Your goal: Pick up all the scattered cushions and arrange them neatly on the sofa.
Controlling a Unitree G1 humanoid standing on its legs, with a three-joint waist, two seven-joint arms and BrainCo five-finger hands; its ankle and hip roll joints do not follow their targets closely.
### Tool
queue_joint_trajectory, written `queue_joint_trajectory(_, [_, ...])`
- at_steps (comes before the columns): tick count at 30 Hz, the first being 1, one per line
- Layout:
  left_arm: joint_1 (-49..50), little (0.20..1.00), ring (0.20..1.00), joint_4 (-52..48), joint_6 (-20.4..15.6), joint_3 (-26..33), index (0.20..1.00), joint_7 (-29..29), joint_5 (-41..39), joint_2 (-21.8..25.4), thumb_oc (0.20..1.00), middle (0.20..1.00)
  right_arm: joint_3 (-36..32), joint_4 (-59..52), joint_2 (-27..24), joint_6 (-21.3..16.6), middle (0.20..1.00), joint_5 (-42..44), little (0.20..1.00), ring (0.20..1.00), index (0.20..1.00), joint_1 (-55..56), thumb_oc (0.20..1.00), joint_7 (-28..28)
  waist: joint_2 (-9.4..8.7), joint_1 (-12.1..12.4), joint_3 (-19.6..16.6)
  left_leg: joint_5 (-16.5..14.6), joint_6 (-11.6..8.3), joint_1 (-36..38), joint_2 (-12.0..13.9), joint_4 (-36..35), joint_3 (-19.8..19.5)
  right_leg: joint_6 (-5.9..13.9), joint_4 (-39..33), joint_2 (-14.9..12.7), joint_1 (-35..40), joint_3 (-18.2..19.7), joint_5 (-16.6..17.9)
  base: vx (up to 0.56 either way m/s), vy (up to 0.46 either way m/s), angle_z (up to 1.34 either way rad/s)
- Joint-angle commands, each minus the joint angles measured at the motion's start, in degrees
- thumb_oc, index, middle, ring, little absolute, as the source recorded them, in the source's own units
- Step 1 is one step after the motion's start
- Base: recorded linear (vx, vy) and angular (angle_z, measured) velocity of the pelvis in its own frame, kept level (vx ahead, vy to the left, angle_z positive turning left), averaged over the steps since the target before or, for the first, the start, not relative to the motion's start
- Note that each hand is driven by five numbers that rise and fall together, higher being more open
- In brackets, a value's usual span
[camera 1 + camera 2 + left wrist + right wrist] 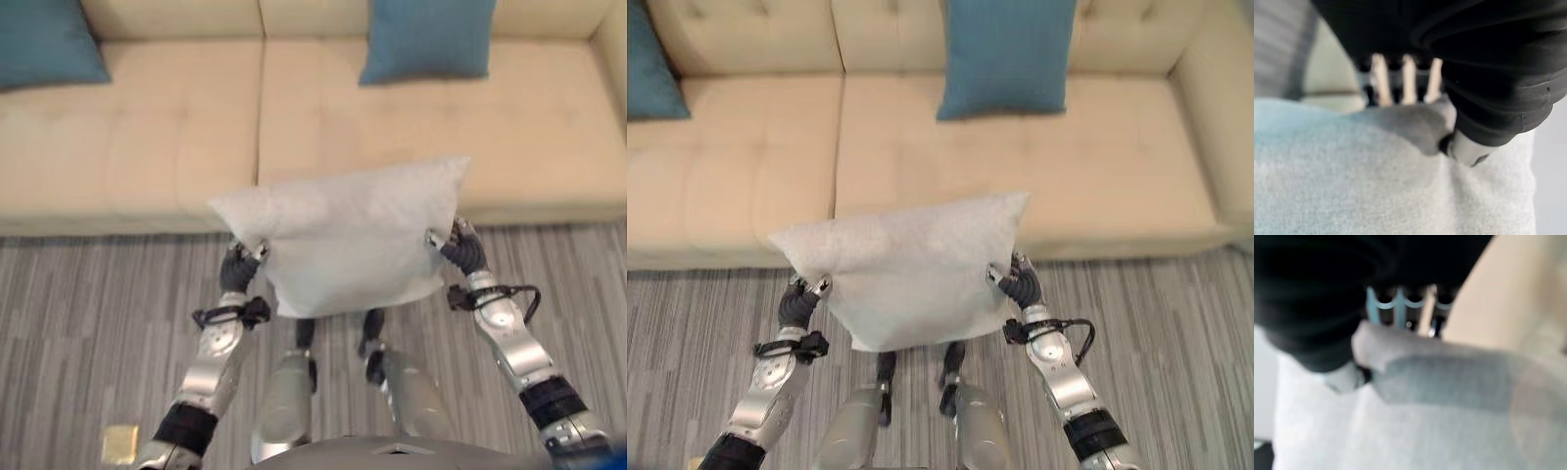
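Currently held: one pale grey cushion (pixel 343 240), lifted off the striped carpet (pixel 88 284) and hanging in front of the sofa's (pixel 549 147) seat edge, not yet resting on it.

Left hand (pixel 238 262): grips the cushion's left edge. In its own wrist view the thumb presses a fold of fabric against the fingers (pixel 1408 78), so it is pinching the cushion.

Right hand (pixel 453 240): grips the right edge the same way; its wrist view shows cloth bunched between thumb and fingers.

Sofa, cream, tufted seat: two blue cushions already stand against the backrest, one at the far left (pixel 44 44), one right of the centre seam (pixel 426 39). Both look upright and tidy. The seat between them and to the far right is bare.

Progress, as a judgement: two cushions placed, a third in transit; what remains is to carry the grey one forward, set it against the backrest and let go. Whether more cushions lie on the floor beyond these views cannot be told.

Other item: small yellowish square (pixel 120 443) on the carpet near the left arm, nature unclear.

Markings: no label, brand or legible writing on any cushion or the sofa.
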Motion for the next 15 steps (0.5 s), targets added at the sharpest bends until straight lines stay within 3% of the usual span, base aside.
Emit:
queue_joint_trajectory(1, [-3.4, 0.2, 0.2, -3.5, -3.7, 1.6, 0.2, -2.7, 1.3, 0.8, 0.2, 0.2, -3.4, -3.7, -0.8, -4.3, 0.2, 0.7, 0.2, 0.2, 0.2, -0.9, 0.2, -0.2, -0.72, -0.1, -2.8, 9.0, -5.04, -2.9, 2.1, 0.2, 3.5, 5.0, -2.4, -0.9, 7.9, -2.5, -4.6, 0.08, -0.051, 0.81])
queue_joint_trajectory(4, [-2.4, 0.2, 0.2, -4.0, -3.4, 1.9, 0.2, -4.1, 1.0, 0.9, 0.2, 0.2, -3.6, -3.3, -0.8, -3.6, 0.2, 0.2, 0.2, 0.2, 0.2, 0.2, 0.2, 0.2, -1.4, -0.9, -4.4, 8.6, -3.58, -1.1, 4.1, 0.7, 11.6, 5.25, -4.4, -1.5, 10.6, -4.9, -3.7, 0.13, 0.033, 0.94])
queue_joint_trajectory(6, [-1.9, 0.2, 0.2, -3.8, -3.2, 2.0, 0.2, -4.4, 1.2, 1.1, 0.2, 0.2, -2.6, -2.7, -0.3, -3.0, 0.2, -0.2, 0.2, 0.2, 0.2, 0.2, 0.2, 0.6, -2.0, -0.1, -5.8, 7.4, -3.98, 1.5, 4.0, -1.2, 12.1, 6.37, -5.8, -1.5, 13.0, -4.6, -3.8, 0.2, 0.103, 0.52])
queue_joint_trajectory(8, [-1.3, 0.2, 0.2, -3.8, -2.4, 1.9, 0.2, -4.8, 1.2, 0.9, 0.2, 0.2, -1.6, -2.3, 0.7, -2.0, 0.2, -1.3, 0.2, 0.2, 0.2, 0.0, 0.2, 1.2, -2.75, 0.4, -7.6, 6.6, -2.28, 4.0, 2.4, -3.8, 13.0, 7.6, -6.6, -2.8, 14.6, -5.2, -1.8, 0.17, 0.289, 0.18])
queue_joint_trajectory(11, [-0.9, 0.2, 0.2, -4.0, -2.0, 1.9, 0.2, -4.7, 1.3, 0.7, 0.2, 0.2, -1.0, -1.5, 1.2, -1.4, 0.2, -1.8, 0.2, 0.2, 0.2, -0.4, 0.2, 1.3, -3.05, 1.1, -8.0, 5.5, -1.52, 6.0, 1.2, -5.0, 12.7, 8.44, -6.6, -3.8, 15.2, -4.2, -1.1, 0.14, 0.258, 0.06])
queue_joint_trajectory(15, [-1.7, 0.2, 0.2, -4.0, -1.4, 0.5, 0.2, -5.0, 2.6, 1.2, 0.2, 0.2, 0.2, -0.5, 2.5, -0.9, 0.2, -2.6, 0.2, 0.2, 0.2, -1.8, 0.2, 1.8, -3.03, 1.5, -8.3, 3.1, 1.31, 8.8, -1.3, -6.9, 12.3, 10.39, 1.4, -6.8, 13.0, -0.4, -1.2, 0.1, 0.286, -0.09])
